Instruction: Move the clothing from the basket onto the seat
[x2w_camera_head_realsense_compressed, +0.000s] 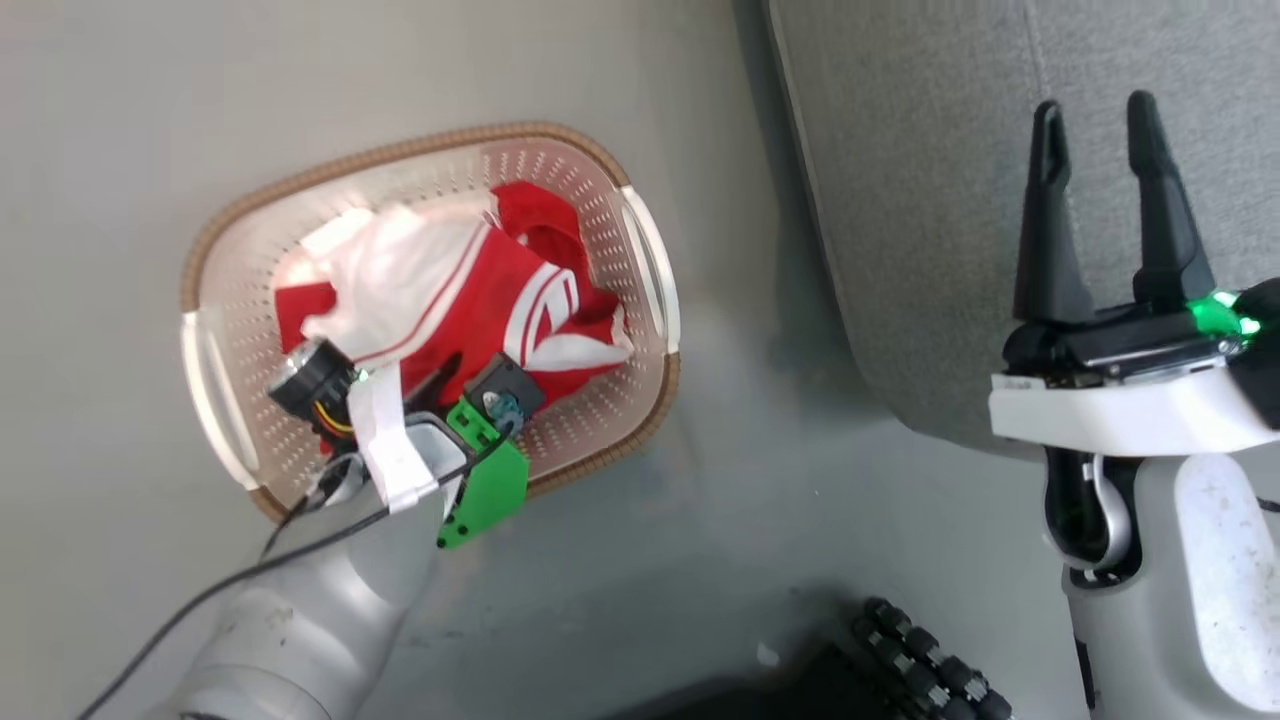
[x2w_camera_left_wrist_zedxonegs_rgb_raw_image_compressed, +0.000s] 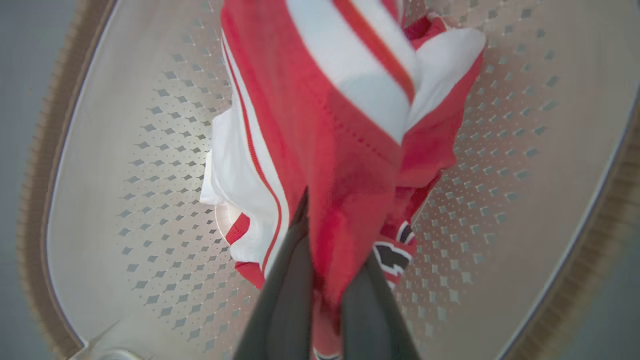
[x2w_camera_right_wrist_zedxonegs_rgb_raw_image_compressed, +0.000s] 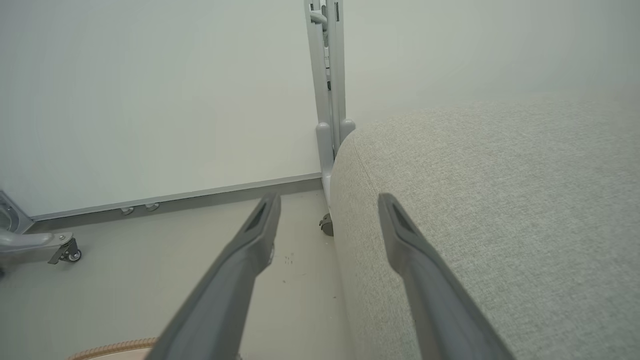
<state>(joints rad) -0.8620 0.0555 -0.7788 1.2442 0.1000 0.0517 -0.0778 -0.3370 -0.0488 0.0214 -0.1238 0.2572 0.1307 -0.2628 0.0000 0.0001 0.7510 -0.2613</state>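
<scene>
Clothing (x2w_camera_left_wrist_zedxonegs_rgb_raw_image_compressed: 345, 150) in left gripper (x2w_camera_left_wrist_zedxonegs_rgb_raw_image_compressed: 327, 260), inside basket (x2w_camera_left_wrist_zedxonegs_rgb_raw_image_compressed: 125, 160)

- Jersey (x2w_camera_head_realsense_compressed: 480, 310): red, white panels and stripes, dark white-edged lettering
- Basket (x2w_camera_head_realsense_compressed: 600, 420): cream, dotted with small holes, brown woven-look rim
- Seat (x2w_camera_head_realsense_compressed: 930, 200): grey woven fabric
- Floor (x2w_camera_head_realsense_compressed: 100, 150): pale grey

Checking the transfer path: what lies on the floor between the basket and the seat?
Nothing. In the head view, the strip of grey floor between the basket and the seat is bare.
</scene>
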